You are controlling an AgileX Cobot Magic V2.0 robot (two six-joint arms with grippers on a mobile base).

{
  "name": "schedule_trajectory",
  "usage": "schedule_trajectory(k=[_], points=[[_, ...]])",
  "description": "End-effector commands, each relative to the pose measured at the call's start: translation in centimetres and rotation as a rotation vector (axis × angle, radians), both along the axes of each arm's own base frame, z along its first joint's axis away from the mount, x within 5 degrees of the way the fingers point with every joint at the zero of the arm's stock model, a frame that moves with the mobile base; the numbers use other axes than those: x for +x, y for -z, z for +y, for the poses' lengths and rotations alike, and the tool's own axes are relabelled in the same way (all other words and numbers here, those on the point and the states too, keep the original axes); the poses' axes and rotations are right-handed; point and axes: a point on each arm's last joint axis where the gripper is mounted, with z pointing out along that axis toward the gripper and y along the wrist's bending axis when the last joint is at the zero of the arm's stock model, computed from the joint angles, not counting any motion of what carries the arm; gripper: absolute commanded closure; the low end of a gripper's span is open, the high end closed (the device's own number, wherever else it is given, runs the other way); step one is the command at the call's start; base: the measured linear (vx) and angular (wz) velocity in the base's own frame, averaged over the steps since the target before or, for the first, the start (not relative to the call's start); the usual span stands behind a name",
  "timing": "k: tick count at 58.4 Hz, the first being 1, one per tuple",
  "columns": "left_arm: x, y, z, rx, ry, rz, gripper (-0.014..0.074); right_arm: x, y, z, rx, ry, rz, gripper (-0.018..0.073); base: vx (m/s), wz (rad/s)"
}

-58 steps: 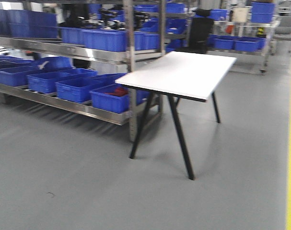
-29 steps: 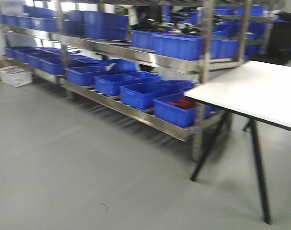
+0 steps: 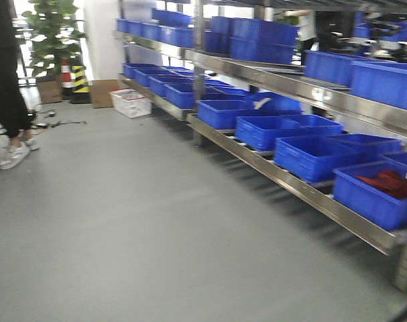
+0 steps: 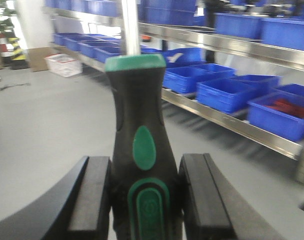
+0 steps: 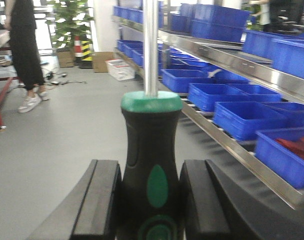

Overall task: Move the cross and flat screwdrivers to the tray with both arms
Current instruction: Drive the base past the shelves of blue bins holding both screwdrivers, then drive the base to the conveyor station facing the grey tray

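Slip risk: I'm watching left pincer point(image 4: 144, 200) clamping one screwdriver point(image 4: 140, 125) by its handle, right pincer point(image 5: 150, 200) clamping second screwdriver point(image 5: 150, 140) likewise. Tray isn't showing. Any base jolt could be shaking handles loose beside blue bins point(image 3: 310, 154), right; person point(image 3: 5, 80) far left.

Steel shelves point(image 3: 337, 100) carry rows of blue bins point(image 3: 310, 155), one holding what may be red cloth point(image 3: 385, 182).

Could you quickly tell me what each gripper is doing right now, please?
Left gripper: shut on one screwdriver.
Right gripper: shut on the other screwdriver.
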Motion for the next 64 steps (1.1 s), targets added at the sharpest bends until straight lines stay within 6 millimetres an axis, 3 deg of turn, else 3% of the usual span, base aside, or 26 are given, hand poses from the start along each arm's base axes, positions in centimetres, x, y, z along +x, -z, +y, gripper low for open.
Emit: schedule_trajectory(k=[1,64], points=[[-0.28,-1.76,-0.04,-0.03,0.008,-0.12,0.0594,-0.17,-1.66,-0.11,0.011,0.012,-0.119,0.0567,0.53,0.52],[-0.25,-1.75,-0.04,-0.03,0.008,-0.119,0.0594,-0.17,-1.66,-0.11,0.011,0.012,-0.119,0.0567,0.55,0.29]])
